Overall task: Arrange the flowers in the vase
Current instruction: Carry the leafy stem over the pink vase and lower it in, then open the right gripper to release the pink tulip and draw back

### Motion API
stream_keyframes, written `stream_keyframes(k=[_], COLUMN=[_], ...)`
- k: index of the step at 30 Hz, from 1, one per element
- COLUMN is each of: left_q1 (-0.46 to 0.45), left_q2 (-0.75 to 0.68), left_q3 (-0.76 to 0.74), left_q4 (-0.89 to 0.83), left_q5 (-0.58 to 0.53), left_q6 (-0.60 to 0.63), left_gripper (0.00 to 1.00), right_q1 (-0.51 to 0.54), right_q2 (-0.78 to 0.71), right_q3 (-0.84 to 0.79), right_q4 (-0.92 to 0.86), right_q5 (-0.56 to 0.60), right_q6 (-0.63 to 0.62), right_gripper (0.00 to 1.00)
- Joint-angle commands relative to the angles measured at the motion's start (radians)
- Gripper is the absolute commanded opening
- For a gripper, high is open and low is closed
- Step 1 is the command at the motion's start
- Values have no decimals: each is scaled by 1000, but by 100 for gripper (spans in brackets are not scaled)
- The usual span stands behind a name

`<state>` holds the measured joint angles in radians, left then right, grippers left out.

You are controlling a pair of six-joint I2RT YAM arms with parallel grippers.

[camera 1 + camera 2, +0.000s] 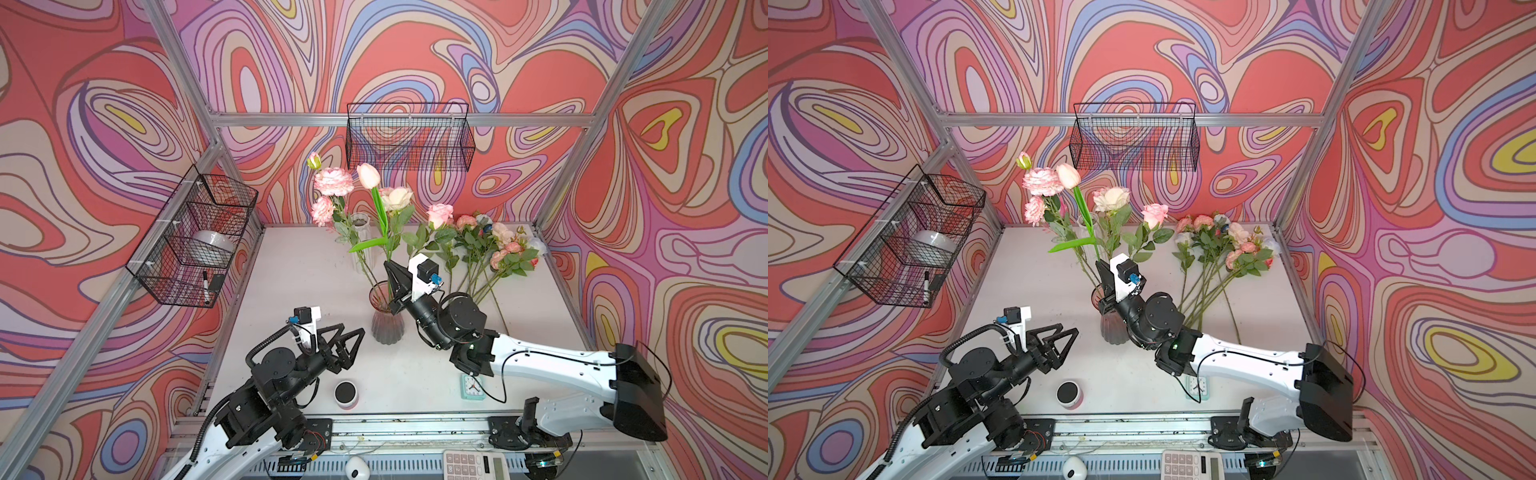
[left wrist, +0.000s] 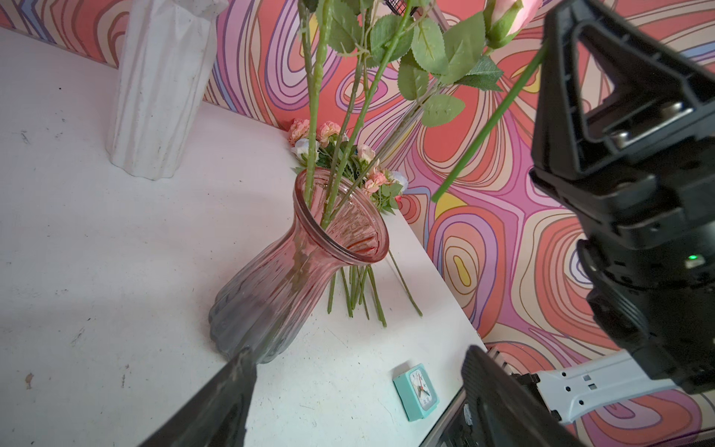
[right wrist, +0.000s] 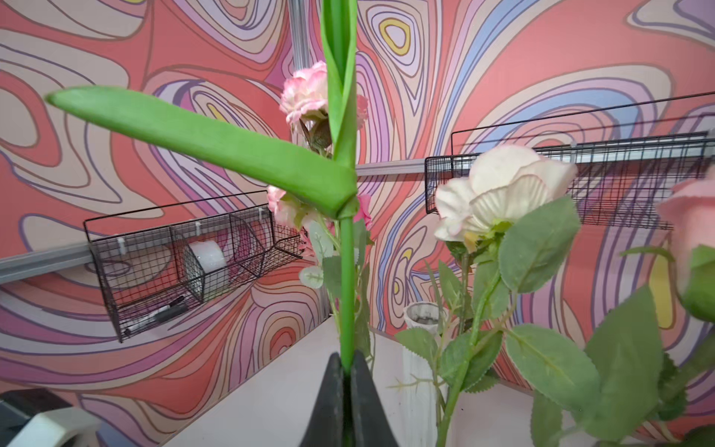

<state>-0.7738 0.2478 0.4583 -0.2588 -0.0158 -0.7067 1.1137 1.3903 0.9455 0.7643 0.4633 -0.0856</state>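
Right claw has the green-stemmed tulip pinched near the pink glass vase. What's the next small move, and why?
Probably nudge the right claw sideways until the cut end of the pale pink, bright-green-stemmed tulip hangs over the ribbed pink glass vase. In the left wrist view that end hangs beside the mouth, clear of the rim, so lowering now would likely miss.

Pink ribbed vase [image 1: 387, 324], greyish at base. Bright green tulip stem [image 3: 347, 286]. Flowers [image 1: 494, 249] with pink, cream, peach heads. Walls [image 1: 124, 124] swirled in red, lilac, blue, yellow. White table [image 1: 291, 291], mint clock [image 1: 472, 387].
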Motion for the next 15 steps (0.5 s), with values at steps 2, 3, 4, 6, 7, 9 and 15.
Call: stream_keyframes(k=[2, 3, 4, 6, 7, 9, 15], left_q1=[-7, -7, -6, -7, -7, -7, -7], left_q2=[-19, -20, -20, -19, -19, -19, -21], left_q3=[14, 13, 12, 12, 13, 11, 2], left_q4=[-30, -30, -30, -31, -30, -31, -25], left_q5=[-19, -20, -20, -19, -19, -20, -19], left_q6=[9, 9, 9, 12, 11, 12, 8], left_gripper=[85, 85, 85, 85, 85, 85, 85], right_q1=[1, 1, 1, 1, 1, 1, 1], right_q2=[80, 95, 111, 125, 128, 133, 154], right_q3=[-7, -12, -22, -43, -53, -67, -103], right_q4=[169, 168, 176, 180, 175, 165, 124], right_q5=[110, 120, 129, 138, 141, 150, 182], right_q6=[-63, -57, -50, -39, -28, -13, 26], right_gripper=[0, 0, 0, 0, 0, 0, 0])
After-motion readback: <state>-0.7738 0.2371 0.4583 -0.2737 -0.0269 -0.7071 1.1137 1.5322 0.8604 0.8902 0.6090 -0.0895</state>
